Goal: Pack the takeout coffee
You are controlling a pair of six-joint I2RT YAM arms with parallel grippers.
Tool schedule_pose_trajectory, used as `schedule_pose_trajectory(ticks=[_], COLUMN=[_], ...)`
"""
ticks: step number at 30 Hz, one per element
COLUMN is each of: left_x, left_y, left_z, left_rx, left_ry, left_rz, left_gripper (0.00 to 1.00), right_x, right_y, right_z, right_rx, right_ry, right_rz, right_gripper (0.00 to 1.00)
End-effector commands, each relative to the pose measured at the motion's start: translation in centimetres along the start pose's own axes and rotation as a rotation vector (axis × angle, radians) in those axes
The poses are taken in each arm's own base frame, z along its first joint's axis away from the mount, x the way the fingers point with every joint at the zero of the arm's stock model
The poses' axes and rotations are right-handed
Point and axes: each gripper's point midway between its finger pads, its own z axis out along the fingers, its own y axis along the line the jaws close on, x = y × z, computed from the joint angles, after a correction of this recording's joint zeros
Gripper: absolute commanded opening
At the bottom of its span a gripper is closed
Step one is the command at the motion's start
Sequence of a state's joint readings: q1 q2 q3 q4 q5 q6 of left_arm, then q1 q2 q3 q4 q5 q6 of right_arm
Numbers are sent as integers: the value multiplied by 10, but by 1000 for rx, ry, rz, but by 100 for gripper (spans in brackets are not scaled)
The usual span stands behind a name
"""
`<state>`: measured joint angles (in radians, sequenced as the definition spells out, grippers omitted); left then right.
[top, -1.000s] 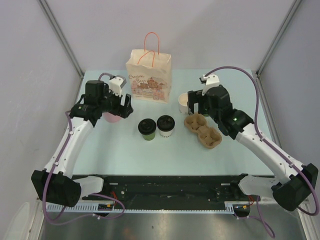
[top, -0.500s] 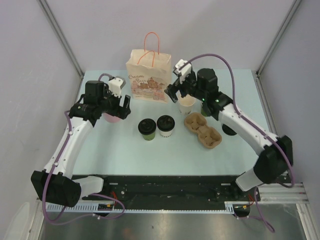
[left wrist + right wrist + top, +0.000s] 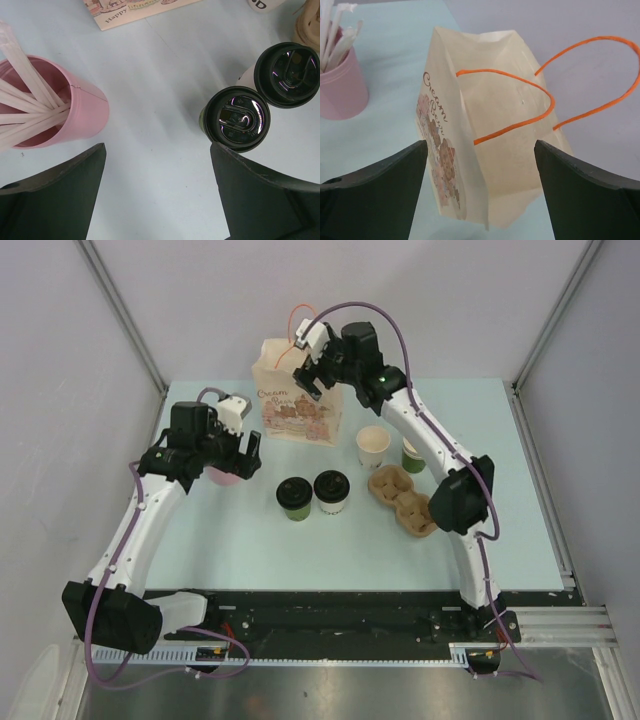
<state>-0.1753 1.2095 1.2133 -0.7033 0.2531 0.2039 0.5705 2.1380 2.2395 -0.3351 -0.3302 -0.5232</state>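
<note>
- The green lidded cup and white lidded cup are standing upright in the middle of the desk. They're side by side, green on the left, on the near side of the paper bag.
- You're looking at two small paper cups, one dark green and one white. Each is wearing a round glossy black lid with a sip tab.
- Handling, my guess: they're weighing little, and the thin paper walls are likely denting under a hard squeeze. Can't tell if they're filled, so be treating them as spill-prone and be keeping them upright.
- For the hold, you should be gripping the paper wall from the side, just under the lid rim. The lid plastic is looking slick and may be popping off if lifted by it.
- The left claw is hovering wide and empty over bare desk, between the pink cup of straws and the green lidded cup.
- The right claw is hanging wide and empty at the far side, by the bag's orange handles.
</note>
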Motion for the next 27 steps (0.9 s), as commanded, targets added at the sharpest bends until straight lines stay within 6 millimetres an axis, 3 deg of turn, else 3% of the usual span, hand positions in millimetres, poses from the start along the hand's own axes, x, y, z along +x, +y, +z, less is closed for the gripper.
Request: schedule_pose_trajectory(ticks=[1, 2, 4, 5, 7, 8, 10, 11, 14, 15, 17, 18, 20, 21, 24, 25, 27], left_x=[-7, -7, -8, -8, -7, -8, -8, -8, -8, -8, -9, -9, -10, -12, -14, -13, -14], left_y=[1, 2, 2, 1, 1, 1, 1, 1, 1, 1, 3, 4, 7, 9, 15, 16, 20], left_z=[-10, -10, -10, -10, -10, -10, -10, -11, -12, -12, -13, -14, -17, -20, -24, -25, -28], left_rx=[-3, -2, -3, 0, 2, 1, 0, 1, -2, -5, -15, -21, -39, -46, -71, -75, -88], left_ry=[-41, -40, -43, -43, -41, -44, -42, -44, -48, -48, -49, -51, -56, -63, -73, -72, -79], left_rz=[77, 77, 78, 79, 75, 79, 79, 80, 83, 85, 87, 88, 87, 87, 80, 78, 64], left_gripper=[91, 91, 91, 91, 91, 91, 91, 91, 91, 91, 91, 91, 91, 91, 91, 91, 91], right_x=[36, 39, 48, 50, 55, 54, 56, 46, 37, 19, 6, -13, -31, -55, -80, -104, -119], right_y=[-2, -1, 5, 7, 9, 9, 7, 1, -9, -17, -25, -35, -42, -49, -54, -49, -50], right_z=[5, 5, 7, 7, 7, 5, 5, -1, -5, -11, -17, -27, -38, -52, -71, -87, -105], right_rx=[-40, -47, -69, -75, -81, -80, -63, -40, 13, 53, 97, 151, 202, 255, 339, 359, 404], right_ry=[141, 149, 169, 174, 190, 190, 193, 175, 144, 106, 86, 57, 30, -13, -40, -76, -81], right_rz=[0, -14, -24, -29, -50, -60, -80, -93, -131, -152, -158, -169, -174, -189, -241, -260, -289], right_gripper=[90, 88, 72, 54, 40, 27, 15, 0, 0, 0, 0, 0, 0, 0, 0, 0, 0])
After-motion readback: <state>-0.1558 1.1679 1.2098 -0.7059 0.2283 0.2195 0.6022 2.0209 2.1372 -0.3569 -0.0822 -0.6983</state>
